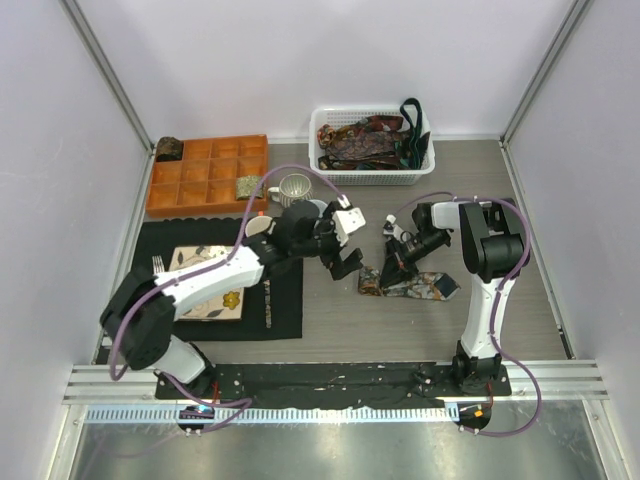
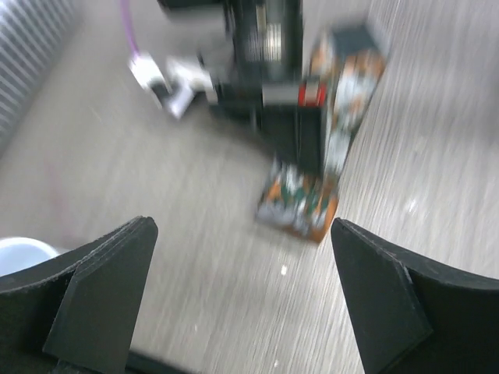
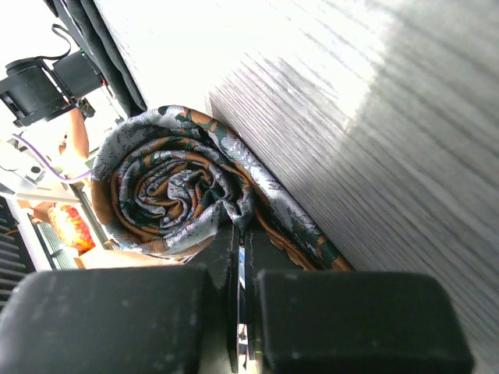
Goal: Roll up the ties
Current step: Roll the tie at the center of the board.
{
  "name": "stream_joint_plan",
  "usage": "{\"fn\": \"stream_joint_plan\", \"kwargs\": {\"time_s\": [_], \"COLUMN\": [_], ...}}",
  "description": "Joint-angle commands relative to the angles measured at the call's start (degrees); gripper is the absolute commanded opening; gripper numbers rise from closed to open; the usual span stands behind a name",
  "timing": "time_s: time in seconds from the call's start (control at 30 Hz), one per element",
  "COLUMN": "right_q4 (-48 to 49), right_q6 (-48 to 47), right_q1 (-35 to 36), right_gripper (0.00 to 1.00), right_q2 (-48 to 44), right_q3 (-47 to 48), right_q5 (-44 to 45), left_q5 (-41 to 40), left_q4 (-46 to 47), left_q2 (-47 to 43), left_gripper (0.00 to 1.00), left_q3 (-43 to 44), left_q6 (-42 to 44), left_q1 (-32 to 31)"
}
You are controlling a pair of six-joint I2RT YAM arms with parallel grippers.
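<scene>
right gripper (image 3: 243, 261) is pinching the tie (image 1: 415, 288) at its coiled end, tail running out rightward; left gripper (image 2: 242, 227) is hovering spread wide just left.

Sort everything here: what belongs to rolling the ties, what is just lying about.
Job: half-rolled tie, clamped in the right pincer; loose ties in the white basket; rolled coils in the orange tray; open left pincer.
Lying about: floral plate, fork, black mat, mug.

Right tool (image 1: 390, 265) at patterned tie (image 1: 420, 288); left tool (image 1: 347, 263) just beside; basket (image 1: 370, 177) behind
</scene>
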Motion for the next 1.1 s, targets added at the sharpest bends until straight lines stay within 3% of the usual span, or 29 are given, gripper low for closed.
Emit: {"fn": "stream_joint_plan", "kwargs": {"time_s": [0.0,0.03,0.07,0.13,0.37,0.6,0.7,0.9,0.93,1.07], "right_q4": [2.38,2.38,2.46,2.29,-1.92,-3.25,-3.07,-1.84,-2.02,-2.98], "right_q6": [-2.54,-2.63,-2.8,-2.8,-5.96,-7.9,-8.25,-6.41,-6.15,-5.35], "right_q1": [-0.08,-0.08,-0.08,-0.08,0.53,2.73,4.31,5.02,5.02,3.71], "right_gripper": [0.01,0.01,0.01,0.01,0.01,0.01,0.01,0.02,0.03,0.2], "right_q2": [1.81,1.89,1.98,2.42,6.37,8.4,8.57,8.67,8.14,3.59], "right_q3": [0.1,0.1,0.36,0.8,6.06,7.48,7.92,8.71,8.71,7.66], "right_q5": [8.88,8.88,8.88,9.05,7.56,5.63,5.19,4.57,4.57,3.69], "left_q5": [0.22,2.58,8.08,10.85,15.17,12.1,12.09,13.06,13.15,12.36], "left_q4": [14.53,8.44,5.94,3.72,12.07,19.54,19.8,16.04,15.16,10.85], "left_q2": [-4.66,-3.26,-2.21,1.21,9.12,16.61,17.93,17.76,17.58,16.35], "left_gripper": [1.0,1.0,1.0,0.99,1.0,0.97,0.89,0.62,0.52,0.33], "left_q3": [-5.06,-3.84,-1.22,-0.14,-1.46,-1.19,-1.1,-2.77,-2.86,-4.0], "left_q6": [-4.64,3.12,5.55,8.55,10.93,7.51,7.15,9.09,9.26,10.49], "left_q1": [-0.15,-0.24,-0.06,-0.15,-0.15,-0.24,-0.24,-0.32,-0.33,-0.24]}}
